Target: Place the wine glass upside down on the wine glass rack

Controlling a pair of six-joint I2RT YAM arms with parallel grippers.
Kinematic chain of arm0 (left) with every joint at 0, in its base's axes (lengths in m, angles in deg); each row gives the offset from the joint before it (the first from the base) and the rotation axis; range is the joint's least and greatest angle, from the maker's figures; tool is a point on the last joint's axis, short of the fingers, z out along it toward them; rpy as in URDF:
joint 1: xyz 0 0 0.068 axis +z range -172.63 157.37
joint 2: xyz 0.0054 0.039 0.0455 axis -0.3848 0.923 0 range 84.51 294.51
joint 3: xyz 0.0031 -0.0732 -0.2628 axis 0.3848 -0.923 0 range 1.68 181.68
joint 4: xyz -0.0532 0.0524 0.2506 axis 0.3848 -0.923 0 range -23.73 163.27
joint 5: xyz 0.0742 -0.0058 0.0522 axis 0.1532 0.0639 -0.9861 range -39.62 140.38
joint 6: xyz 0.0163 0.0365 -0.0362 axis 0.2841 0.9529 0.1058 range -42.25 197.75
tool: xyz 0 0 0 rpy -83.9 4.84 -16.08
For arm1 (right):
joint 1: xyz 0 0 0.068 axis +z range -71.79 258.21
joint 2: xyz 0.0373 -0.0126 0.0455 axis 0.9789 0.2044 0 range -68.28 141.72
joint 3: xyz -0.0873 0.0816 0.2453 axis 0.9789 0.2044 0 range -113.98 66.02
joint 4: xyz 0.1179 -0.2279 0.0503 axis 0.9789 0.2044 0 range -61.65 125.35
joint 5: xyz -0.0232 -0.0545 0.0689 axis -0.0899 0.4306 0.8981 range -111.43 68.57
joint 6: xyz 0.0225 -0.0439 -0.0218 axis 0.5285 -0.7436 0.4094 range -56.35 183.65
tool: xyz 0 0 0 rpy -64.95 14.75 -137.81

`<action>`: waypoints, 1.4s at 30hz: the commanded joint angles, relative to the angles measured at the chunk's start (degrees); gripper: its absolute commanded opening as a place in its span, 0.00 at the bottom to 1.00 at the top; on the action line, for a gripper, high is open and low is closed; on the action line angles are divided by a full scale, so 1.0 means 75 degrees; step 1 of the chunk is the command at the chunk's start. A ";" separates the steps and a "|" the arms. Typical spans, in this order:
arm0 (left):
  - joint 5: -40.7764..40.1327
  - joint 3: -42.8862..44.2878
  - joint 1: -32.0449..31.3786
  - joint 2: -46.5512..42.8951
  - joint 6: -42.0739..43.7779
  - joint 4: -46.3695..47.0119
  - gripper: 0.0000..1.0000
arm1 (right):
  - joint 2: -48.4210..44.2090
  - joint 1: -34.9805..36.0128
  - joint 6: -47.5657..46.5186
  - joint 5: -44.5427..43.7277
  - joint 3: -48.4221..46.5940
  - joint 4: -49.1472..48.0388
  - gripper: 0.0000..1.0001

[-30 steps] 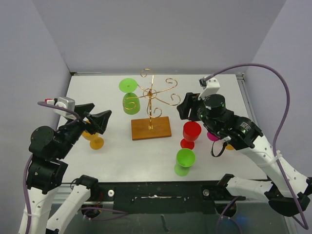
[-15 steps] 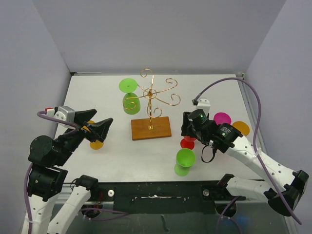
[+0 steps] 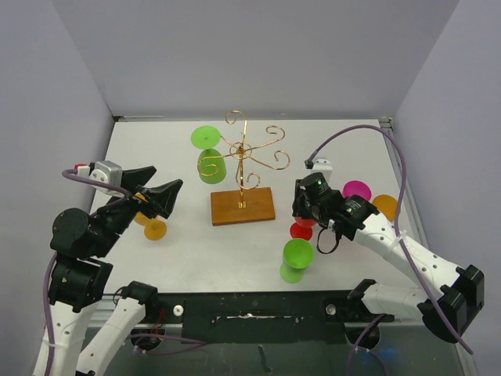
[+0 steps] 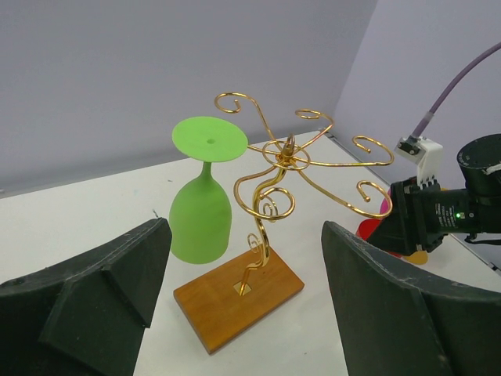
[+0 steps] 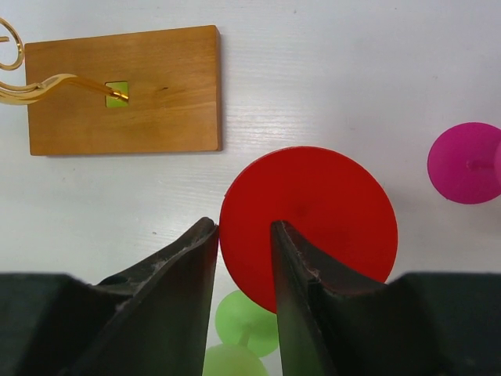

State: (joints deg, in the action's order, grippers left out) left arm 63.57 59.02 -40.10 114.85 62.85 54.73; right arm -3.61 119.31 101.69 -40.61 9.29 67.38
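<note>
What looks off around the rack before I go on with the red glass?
Nothing stands out. The wine glass rack stands straight on its base, a green glass hangs inverted from it, and the red glass looks intact.

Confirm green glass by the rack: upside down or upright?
Upside down: the green wine glass has its flat foot on top, at a scroll arm of the wine glass rack, and its bowl below.
</note>
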 commanded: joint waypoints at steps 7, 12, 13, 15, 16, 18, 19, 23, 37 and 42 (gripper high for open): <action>0.0114 0.0253 0.0021 0.0260 -0.0147 0.0719 0.77 | 0.0301 -0.0192 -0.0342 0.0488 0.0119 -0.0680 0.30; 0.0273 0.0218 0.0021 0.0244 -0.0186 0.0926 0.77 | 0.0401 -0.0196 -0.0435 0.0301 0.0048 -0.0686 0.15; 0.0287 0.0224 0.0021 0.0249 -0.0218 0.0982 0.77 | 0.0402 -0.0189 -0.0436 0.0223 0.0000 -0.0647 0.11; 0.0323 0.0297 0.0011 0.0274 -0.0327 0.1076 0.77 | 0.0366 -0.0189 -0.0461 -0.0089 -0.0146 -0.0501 0.02; 0.0397 0.0329 0.0011 0.0292 -0.0392 0.1150 0.77 | 0.0291 -0.0178 -0.0469 -0.0292 -0.0211 -0.0439 0.00; 0.0697 0.0369 0.0021 0.0348 -0.0466 0.1388 0.77 | 0.0118 -0.0178 -0.0551 -0.0664 -0.0317 -0.0428 0.00; 0.0891 0.0364 0.0021 0.0401 -0.0494 0.1529 0.77 | 0.0016 -0.0177 -0.0559 -0.1003 -0.0388 -0.0398 0.00; 0.1319 0.0370 0.0021 0.0666 -0.0861 0.2097 0.77 | -0.0532 -0.0184 -0.0717 -0.1897 -0.0649 -0.0507 0.00; 0.1398 0.0382 0.0007 0.2035 -0.4574 0.6253 0.76 | -0.2367 -0.0183 -0.3224 -0.1861 -0.0397 -0.6548 0.00; 0.1082 0.0552 -0.0001 0.2618 -0.6317 0.6544 0.71 | -0.2356 -0.0176 -0.3096 -0.0707 -0.0268 -0.8248 0.00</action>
State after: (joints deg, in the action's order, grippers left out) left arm 73.56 60.40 -40.10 132.03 27.77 95.42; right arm -21.21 118.26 80.08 -53.81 6.38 25.11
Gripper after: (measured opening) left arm 0.724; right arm 0.038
